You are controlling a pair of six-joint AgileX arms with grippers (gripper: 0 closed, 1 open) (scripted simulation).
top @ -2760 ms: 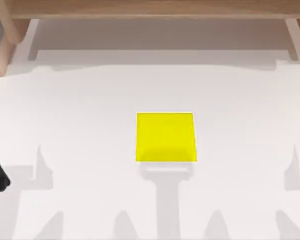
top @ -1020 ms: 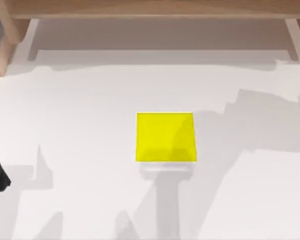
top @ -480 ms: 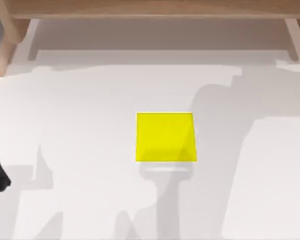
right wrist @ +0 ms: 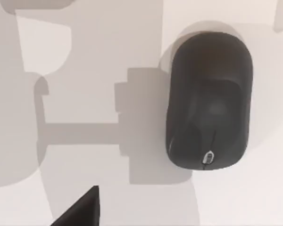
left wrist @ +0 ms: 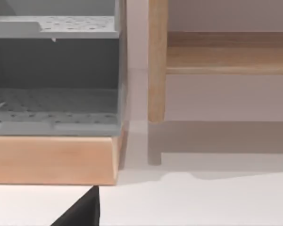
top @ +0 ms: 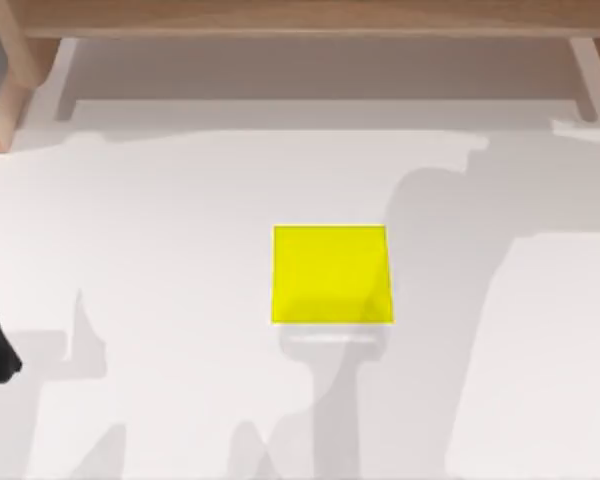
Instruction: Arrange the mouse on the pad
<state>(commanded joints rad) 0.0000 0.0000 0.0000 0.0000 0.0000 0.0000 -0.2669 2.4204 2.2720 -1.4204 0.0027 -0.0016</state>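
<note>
Top view – one yellow pad [top: 331, 272]; right wrist – one dark mouse [right wrist: 209, 100].

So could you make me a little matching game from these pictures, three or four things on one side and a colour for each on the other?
Things:
1. pad
2. mouse
3. table
4. rack

Colours:
A. white
B. dark grey
C. yellow
D. grey, on a light wood base

Pairs: 1-C, 2-B, 3-A, 4-D
</note>
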